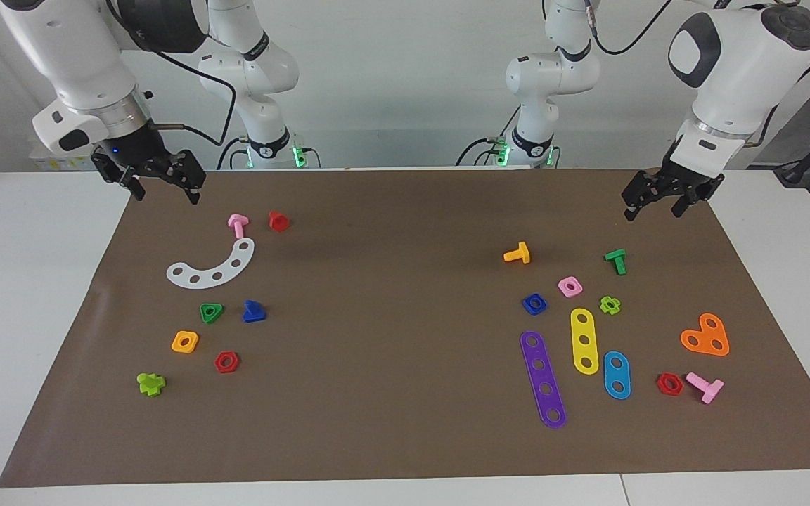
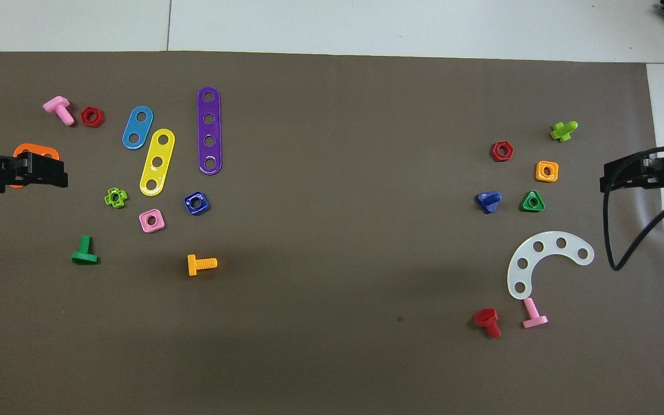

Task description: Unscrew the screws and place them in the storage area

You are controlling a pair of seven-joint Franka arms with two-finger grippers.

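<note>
Facing cam sat high across the table, looked back at both arm bases, wide shot. Overhead cam sat above the robots' end, looked forward and steeply down, framed tighter. Both covered the brown mat (image 1: pixel 405 422) (image 2: pixel 332 357) and its parts, flipped half a turn between them.

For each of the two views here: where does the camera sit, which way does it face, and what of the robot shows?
Facing view: high across the table, looking at the robots; both arms, left gripper and right gripper show.
Overhead view: high above the robots' end, looking steeply down and forward; only the grippers and wrists show at the edges.
Shared: brown mat, white curved strip, dark-blue bolt, half a turn apart.
</note>
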